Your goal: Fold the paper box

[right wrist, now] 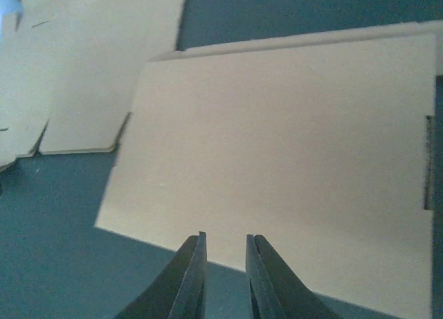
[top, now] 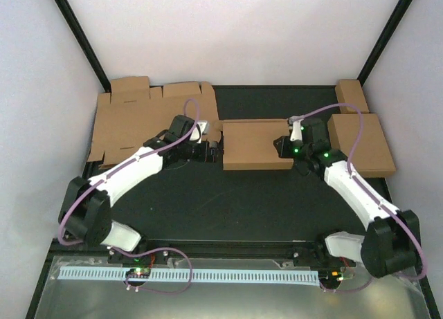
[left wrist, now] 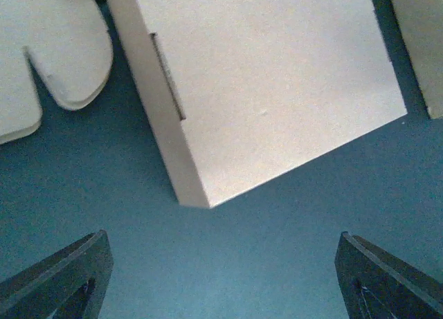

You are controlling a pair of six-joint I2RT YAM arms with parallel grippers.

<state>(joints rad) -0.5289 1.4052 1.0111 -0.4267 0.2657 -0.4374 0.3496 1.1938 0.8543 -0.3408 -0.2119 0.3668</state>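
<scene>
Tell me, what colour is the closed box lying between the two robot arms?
The box is plain brown cardboard, unprinted; top external view shows it best.

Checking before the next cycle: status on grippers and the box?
Left gripper wide open, empty, beside box. Right gripper barely parted, empty, at box's edge. Box looks folded shut, mid-table. Flat sheets close on its left.

white left arm (top: 128, 168) and right arm (top: 360, 191), black joints, lilac cables (top: 362, 129), green lights (top: 325, 153); right tool (right wrist: 225, 237) dark, tapered.

Matt, smooth cardboard paper box (top: 256, 144)
</scene>
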